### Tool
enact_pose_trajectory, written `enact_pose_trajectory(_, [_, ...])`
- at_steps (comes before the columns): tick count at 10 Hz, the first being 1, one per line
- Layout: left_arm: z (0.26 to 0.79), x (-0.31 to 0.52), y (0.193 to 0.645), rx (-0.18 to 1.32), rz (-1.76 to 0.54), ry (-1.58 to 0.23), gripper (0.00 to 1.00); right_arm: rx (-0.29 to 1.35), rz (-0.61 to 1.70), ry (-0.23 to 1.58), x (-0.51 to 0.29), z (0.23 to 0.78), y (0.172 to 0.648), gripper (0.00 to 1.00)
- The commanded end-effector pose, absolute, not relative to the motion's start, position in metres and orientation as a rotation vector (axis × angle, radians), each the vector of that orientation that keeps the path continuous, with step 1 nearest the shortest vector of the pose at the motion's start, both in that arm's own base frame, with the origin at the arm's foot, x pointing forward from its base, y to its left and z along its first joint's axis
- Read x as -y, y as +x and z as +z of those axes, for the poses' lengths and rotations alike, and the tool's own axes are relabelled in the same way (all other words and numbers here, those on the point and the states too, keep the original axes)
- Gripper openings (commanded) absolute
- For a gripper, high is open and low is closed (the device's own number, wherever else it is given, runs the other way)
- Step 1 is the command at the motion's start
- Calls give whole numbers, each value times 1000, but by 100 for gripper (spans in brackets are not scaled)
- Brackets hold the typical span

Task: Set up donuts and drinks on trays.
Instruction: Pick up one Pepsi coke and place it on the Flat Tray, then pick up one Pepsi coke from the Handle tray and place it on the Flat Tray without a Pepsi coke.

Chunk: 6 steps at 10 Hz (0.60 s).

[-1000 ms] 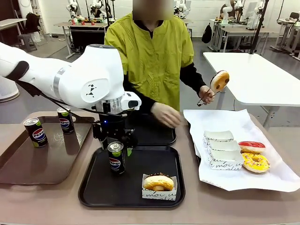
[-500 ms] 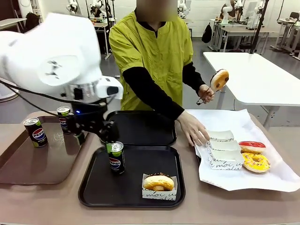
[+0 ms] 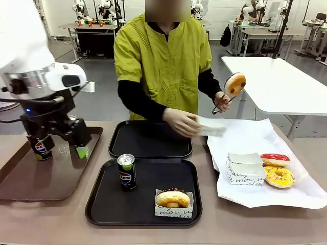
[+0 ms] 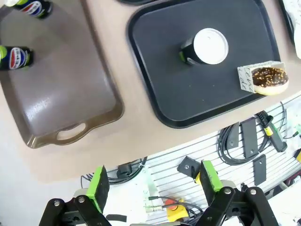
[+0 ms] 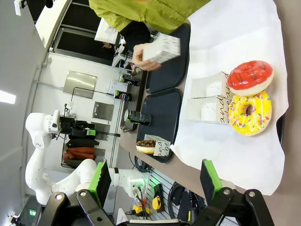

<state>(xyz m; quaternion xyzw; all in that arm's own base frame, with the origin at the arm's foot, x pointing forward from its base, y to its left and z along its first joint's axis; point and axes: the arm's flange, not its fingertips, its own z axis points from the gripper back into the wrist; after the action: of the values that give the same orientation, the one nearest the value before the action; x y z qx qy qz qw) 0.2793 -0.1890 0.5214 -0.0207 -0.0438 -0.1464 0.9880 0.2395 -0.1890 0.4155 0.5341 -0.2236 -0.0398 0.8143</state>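
In the front view the left gripper [image 3: 59, 145] hangs over the glossy brown tray [image 3: 30, 184]. Its green-tipped fingers [image 3: 82, 151] are spread wide with nothing between them. One Pepsi can [image 3: 40, 148] on that tray is partly hidden behind the gripper. On the near black tray [image 3: 102, 209] stand another can [image 3: 126, 172] and a chocolate donut [image 3: 172, 198] in its paper tray. The far black tray [image 3: 149, 139] lies just behind it. The person's one hand [image 3: 181, 122] holds a white paper tray [image 3: 210, 126]. The other hand [image 3: 223, 101] lifts a donut [image 3: 234, 84] in tongs. A red donut [image 3: 274, 160] and a yellow donut [image 3: 278, 176] lie on the white paper sheet [image 3: 255, 196].

In the left wrist view the pads [image 4: 99, 181] stand well apart, high above the table and touching nothing. Below are two cans [image 4: 15, 57] on the brown tray [image 4: 70, 99].

In the right wrist view the right gripper [image 5: 154, 175] has its fingers [image 5: 207, 174] wide apart and holds nothing. It looks along the paper sheet [image 5: 235, 28] at the red donut [image 5: 249, 77] and the yellow donut [image 5: 249, 113].
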Motion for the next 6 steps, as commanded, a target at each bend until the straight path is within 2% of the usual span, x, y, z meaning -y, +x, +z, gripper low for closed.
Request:
enact_pose_trajectory(1, [522, 170, 285, 80, -275, -64, 100, 482, -79, 1149, 189, 416, 239, 100])
enact_pose_trajectory(6, [524, 178, 282, 91, -274, -51, 100, 482, -79, 1149, 189, 416, 239, 100])
